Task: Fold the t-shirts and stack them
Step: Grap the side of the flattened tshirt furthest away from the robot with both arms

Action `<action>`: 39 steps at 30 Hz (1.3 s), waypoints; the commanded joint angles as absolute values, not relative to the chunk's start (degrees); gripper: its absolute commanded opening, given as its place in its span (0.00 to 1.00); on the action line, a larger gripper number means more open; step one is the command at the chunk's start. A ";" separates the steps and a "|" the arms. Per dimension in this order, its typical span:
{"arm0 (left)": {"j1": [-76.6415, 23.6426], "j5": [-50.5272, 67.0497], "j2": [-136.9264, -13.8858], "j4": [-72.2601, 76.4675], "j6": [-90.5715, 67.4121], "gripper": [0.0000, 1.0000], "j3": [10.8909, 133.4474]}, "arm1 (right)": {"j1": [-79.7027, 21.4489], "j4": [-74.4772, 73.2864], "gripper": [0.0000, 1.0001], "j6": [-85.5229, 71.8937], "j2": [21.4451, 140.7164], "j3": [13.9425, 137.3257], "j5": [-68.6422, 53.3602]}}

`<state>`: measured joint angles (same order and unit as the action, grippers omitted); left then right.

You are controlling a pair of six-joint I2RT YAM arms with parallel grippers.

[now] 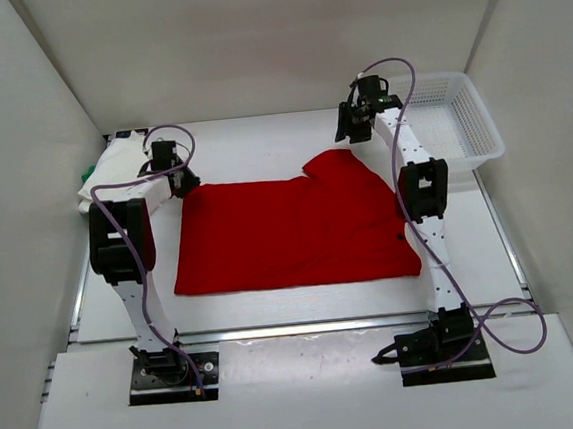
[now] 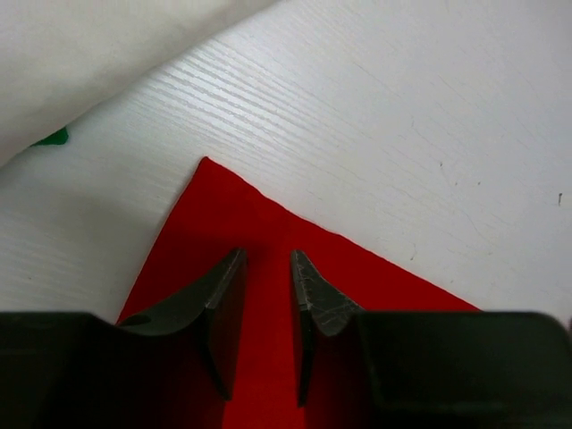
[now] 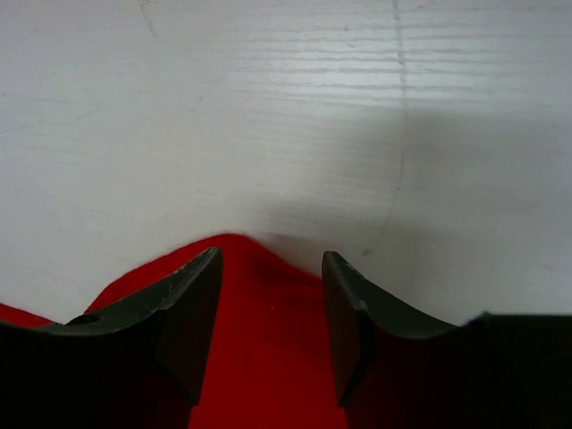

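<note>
While red t-shirt (image 1: 289, 239) lies spread, right tool (image 3: 272, 261) gapes.

At the centre a plain bright red cloth t-shirt (image 1: 293, 236) on a white tabletop (image 1: 261, 146) with faint wood grain, at ten o'clock a plain white cloth t-shirt (image 1: 112, 174) beside a sliver of bright green cloth (image 1: 86, 176), and at two o'clock a rectangular white plastic basket (image 1: 487, 127) with a mesh pattern.

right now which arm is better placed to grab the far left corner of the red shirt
Left. The left jaws stand parted right over that corner of the red shirt. The right jaws are across the cloth, over its far right hump near the basket.
</note>
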<state>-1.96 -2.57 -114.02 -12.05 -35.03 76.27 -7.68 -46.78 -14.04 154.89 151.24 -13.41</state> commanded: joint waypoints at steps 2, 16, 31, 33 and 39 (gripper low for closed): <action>-2.28 -1.41 -110.04 -9.76 -35.15 0.36 75.76 | -6.68 -47.81 0.45 -11.34 149.15 146.09 -11.15; -2.99 -0.62 -109.78 -9.14 -34.45 0.37 75.32 | -6.24 -41.93 0.51 -13.26 151.70 145.11 -22.74; -1.41 -3.33 -117.32 -20.73 -31.38 0.42 85.42 | -7.56 -44.38 0.48 -11.42 154.60 143.70 -22.15; -1.15 -3.51 -117.60 -22.05 -30.59 0.46 86.31 | -7.47 -44.82 0.39 -11.16 154.60 144.23 -22.84; -0.18 -2.55 -118.13 -21.54 -30.40 0.38 85.97 | -7.82 -45.53 0.00 -10.72 151.80 146.42 -22.42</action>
<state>-0.97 -2.76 -119.07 -20.05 -31.07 85.19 -7.16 -45.04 -11.53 153.71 144.11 -22.41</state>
